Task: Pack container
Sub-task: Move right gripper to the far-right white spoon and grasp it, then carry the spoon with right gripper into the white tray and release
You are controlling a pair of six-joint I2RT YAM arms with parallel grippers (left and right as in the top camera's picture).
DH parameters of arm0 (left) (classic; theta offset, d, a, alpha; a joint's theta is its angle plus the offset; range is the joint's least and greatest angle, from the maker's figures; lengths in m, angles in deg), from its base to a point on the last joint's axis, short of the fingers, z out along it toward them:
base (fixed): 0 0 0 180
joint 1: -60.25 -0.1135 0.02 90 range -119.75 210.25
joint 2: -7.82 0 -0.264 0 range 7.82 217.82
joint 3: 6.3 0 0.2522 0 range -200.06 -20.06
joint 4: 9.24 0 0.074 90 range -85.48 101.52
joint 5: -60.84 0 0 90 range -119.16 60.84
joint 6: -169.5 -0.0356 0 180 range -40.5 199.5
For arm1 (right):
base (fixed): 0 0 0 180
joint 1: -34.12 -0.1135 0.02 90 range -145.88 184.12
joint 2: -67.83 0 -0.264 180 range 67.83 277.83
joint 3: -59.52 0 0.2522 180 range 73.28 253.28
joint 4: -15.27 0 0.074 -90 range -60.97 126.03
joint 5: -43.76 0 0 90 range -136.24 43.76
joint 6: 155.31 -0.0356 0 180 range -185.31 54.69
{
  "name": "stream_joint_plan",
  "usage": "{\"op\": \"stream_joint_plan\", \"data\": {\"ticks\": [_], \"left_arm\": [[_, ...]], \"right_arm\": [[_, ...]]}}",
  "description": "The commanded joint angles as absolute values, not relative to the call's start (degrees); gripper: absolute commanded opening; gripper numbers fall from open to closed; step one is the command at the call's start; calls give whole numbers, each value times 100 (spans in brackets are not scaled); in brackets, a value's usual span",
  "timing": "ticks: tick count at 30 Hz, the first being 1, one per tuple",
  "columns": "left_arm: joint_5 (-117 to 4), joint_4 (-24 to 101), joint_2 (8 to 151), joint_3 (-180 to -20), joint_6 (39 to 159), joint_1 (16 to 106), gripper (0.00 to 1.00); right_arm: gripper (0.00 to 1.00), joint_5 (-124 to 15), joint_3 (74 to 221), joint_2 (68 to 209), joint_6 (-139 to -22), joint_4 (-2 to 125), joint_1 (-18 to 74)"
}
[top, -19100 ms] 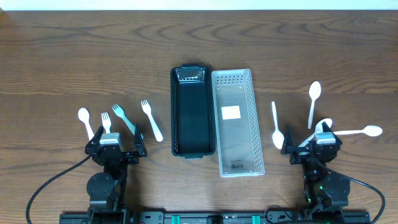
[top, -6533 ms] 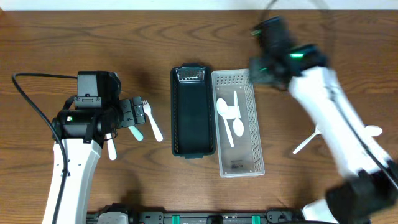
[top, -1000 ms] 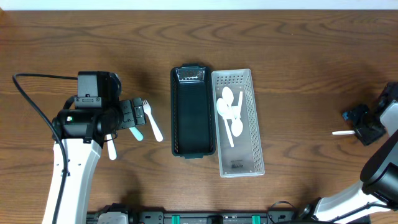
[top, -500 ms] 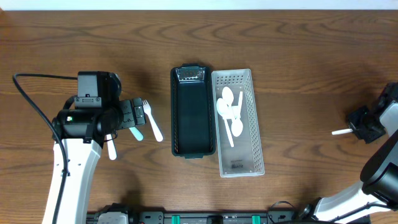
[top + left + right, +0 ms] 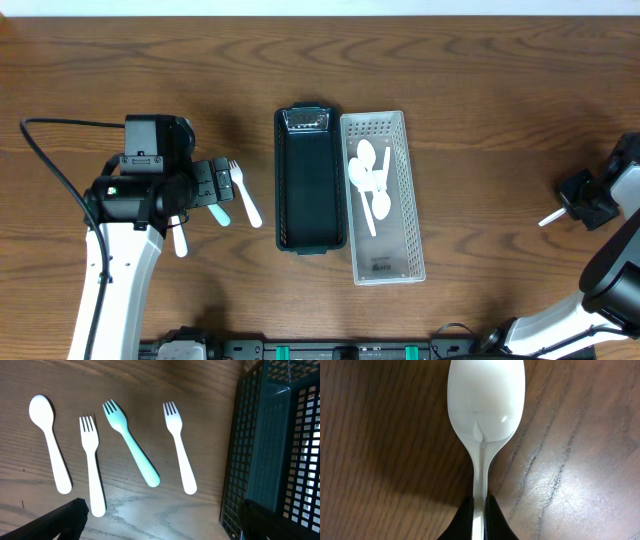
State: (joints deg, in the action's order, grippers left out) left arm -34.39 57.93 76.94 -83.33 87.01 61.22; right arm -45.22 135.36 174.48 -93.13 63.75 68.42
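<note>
A clear perforated container point(image 5: 400, 240) holds three white spoons point(image 5: 368, 182). A black basket point(image 5: 310, 190) stands against its left side. At the far right my right gripper point(image 5: 582, 207) is shut on the handle of a white spoon point(image 5: 486, 400), bowl pointing away; the jaws point(image 5: 479, 520) pinch the thin stem just above the wood. My left gripper point(image 5: 162, 522) hangs wide open over a row of cutlery: a white spoon point(image 5: 49, 442), a white fork point(image 5: 92, 465), a teal fork point(image 5: 131, 442) and another white fork point(image 5: 180, 447). It holds nothing.
The black basket's mesh wall point(image 5: 270, 445) fills the right side of the left wrist view, close to the left gripper's right finger. The left arm's cable point(image 5: 45, 160) loops over the table at the far left.
My right gripper has closed on the spoon's handle, and the handle's free end has swung lower in the overhead view. The left arm has shifted and turned.
</note>
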Motion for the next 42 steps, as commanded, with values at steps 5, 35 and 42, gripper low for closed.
{"op": "stream_joint_plan", "data": {"ticks": [5,35,42], "left_arm": [[-3454,5808,7705,-8442,8732,6120,98],[-3454,5806,7705,-8442,8732,6120,98],[-3454,5808,7705,-8442,8732,6120,98]], "right_arm": [[1,-4671,13469,17133,-9052,6570,6423],[5,-4649,14623,16469,-9247,7538,582],[27,-4599,14631,16773,-9195,7464,539]]}}
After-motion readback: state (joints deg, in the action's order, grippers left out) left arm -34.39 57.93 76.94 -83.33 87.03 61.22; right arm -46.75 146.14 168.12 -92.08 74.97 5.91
